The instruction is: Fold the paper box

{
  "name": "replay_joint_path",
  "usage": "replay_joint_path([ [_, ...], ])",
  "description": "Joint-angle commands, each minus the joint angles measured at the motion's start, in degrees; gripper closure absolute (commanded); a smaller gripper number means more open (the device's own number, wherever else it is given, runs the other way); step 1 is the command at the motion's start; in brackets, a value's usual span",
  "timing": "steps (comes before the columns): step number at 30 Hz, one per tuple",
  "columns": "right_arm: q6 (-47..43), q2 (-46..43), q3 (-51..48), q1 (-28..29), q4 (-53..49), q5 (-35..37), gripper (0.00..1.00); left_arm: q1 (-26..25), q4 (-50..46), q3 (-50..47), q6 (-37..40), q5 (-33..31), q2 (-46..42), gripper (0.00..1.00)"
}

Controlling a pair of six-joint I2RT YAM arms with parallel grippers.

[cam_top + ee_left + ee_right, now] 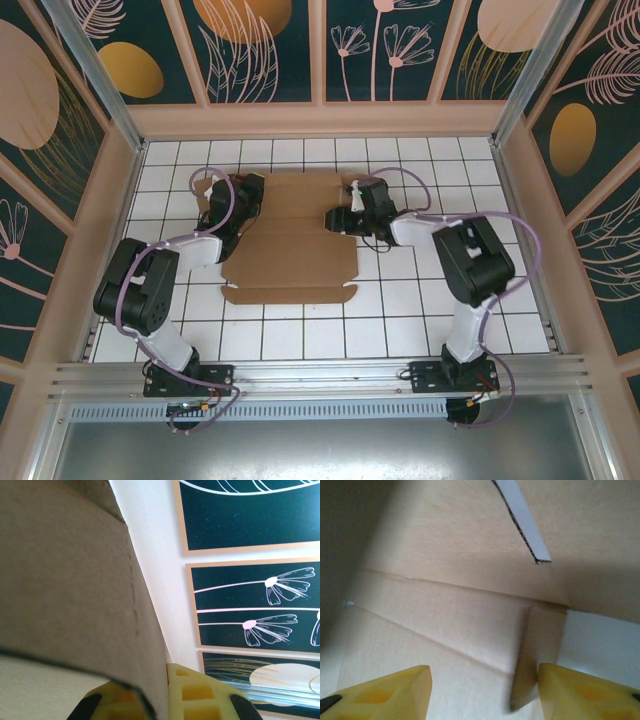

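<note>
Seen from above, the left gripper (248, 195) is reaching onto the far left part of the paper box (290, 265), which is lying mostly flat on the white tiled table (300, 340) between the two arms. The right gripper (336, 218) is hovering over the sheet's far right part, and this height is not showing how either pair of jaws is standing. Through the left wrist camera, the left gripper (157, 702) is pinching a raised panel of the paper box (65, 570): its yellow fingers (200, 695) are sitting on either side of the cardboard's edge, closed tight on it, while the panel is rising across the left half and dark wall panels (250, 600) with pale flower drawings are showing behind. Through the right wrist camera, the right gripper (485, 695) is holding its jaws well apart, gripping nothing. The paper box (460, 610) is spreading out beyond them with creases running across it, a small flap (527, 670) is standing up between the fingers, nearer the right one, a narrow pale slit (522, 522) is cutting the far panel, and the table (605, 640) is showing white at the right.
</note>
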Motion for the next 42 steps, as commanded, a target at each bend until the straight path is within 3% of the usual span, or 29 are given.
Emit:
replay_joint_path([
  [1,-6.56,-14.08,-5.74,-1.73,1.80,5.08,0.43,-0.05,-2.31,0.21,3.99,0.82,-1.89,1.00],
  [6,-5.01,-26.03,-11.79,-10.27,5.55,13.99,0.49,-0.05,-1.73,0.25,7.04,2.74,-2.76,1.00],
  [9,-2.99,-24.02,-9.12,-16.37,3.35,16.45,0.50,-0.10,-1.36,0.25,7.87,4.08,-3.08,1.00],
  [12,-7.34,-18.57,-6.17,-17.92,3.53,17.66,0.50,-0.06,-1.69,0.26,7.92,4.71,-3.43,1.00],
  [17,-21.19,-8.58,-1.87,-17.98,5.87,8.05,0.50,-0.07,-4.43,1.89,7.87,5.07,-3.59,1.00],
  [20,-29.50,-5.26,-1.56,-18.48,7.82,6.00,0.51,-0.10,-6.30,3.30,7.33,6.05,-2.91,1.00],
  [26,-37.90,-5.14,-3.34,-16.74,13.21,-11.28,0.52,0.11,-7.09,5.11,6.65,9.14,-0.70,1.00],
  [34,-38.51,-6.55,-5.34,-11.95,12.60,-22.32,0.50,1.09,-5.88,7.11,4.24,12.68,1.43,1.00],
  [42,-32.00,-11.25,-11.31,-9.65,17.61,-19.67,0.49,2.80,-4.59,6.93,2.64,14.16,1.54,1.00],
])
